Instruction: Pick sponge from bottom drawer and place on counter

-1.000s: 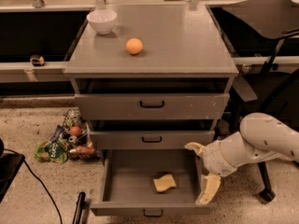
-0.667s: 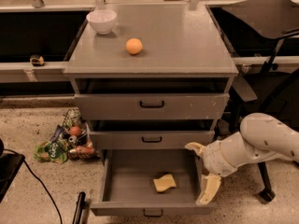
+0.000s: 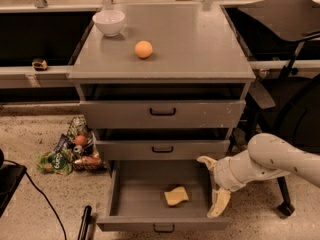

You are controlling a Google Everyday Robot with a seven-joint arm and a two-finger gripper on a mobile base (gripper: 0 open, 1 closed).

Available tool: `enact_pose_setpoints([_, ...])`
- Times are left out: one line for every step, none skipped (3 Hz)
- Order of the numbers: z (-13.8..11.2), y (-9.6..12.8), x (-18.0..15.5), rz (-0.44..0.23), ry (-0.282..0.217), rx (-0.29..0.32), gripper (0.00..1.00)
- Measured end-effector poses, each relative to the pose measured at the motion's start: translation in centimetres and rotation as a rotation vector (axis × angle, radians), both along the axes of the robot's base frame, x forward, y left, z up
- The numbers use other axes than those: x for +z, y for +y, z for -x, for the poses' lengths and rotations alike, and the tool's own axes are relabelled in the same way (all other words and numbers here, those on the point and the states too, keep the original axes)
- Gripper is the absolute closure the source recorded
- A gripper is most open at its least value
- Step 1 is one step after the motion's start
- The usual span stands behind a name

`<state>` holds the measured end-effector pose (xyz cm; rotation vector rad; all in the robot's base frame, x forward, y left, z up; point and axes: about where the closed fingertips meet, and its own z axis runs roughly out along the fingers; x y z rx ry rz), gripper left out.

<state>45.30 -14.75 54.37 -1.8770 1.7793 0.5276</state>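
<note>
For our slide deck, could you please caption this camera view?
Open gripper at right edge of pulled-out bottom drawer, sponge inside; orange ball and white bowl on the counter.

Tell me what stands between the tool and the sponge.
Nothing visible. The tool, open, hangs at the picture-right edge of the open bottom drawer; the sponge lies uncovered on the drawer floor beside it, with bare floor between them.

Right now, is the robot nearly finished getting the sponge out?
Not yet. Done: the bottom drawer stands open, with the sponge lying inside. In hand: the gripper, fingers spread open, hangs at the drawer's right side, apart from the sponge. Left: grab it, lift it and set it on the counter, where the white bowl and orange ball sit.
</note>
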Motion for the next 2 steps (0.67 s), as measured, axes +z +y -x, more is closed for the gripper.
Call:
enact_pose_setpoints([-2.00, -0.74, -5.01, -0.013, -0.039, 0.030, 0.00])
enact_pose_setpoints([-2.00, -0.73, -5.01, -0.013, -0.039, 0.030, 0.00])
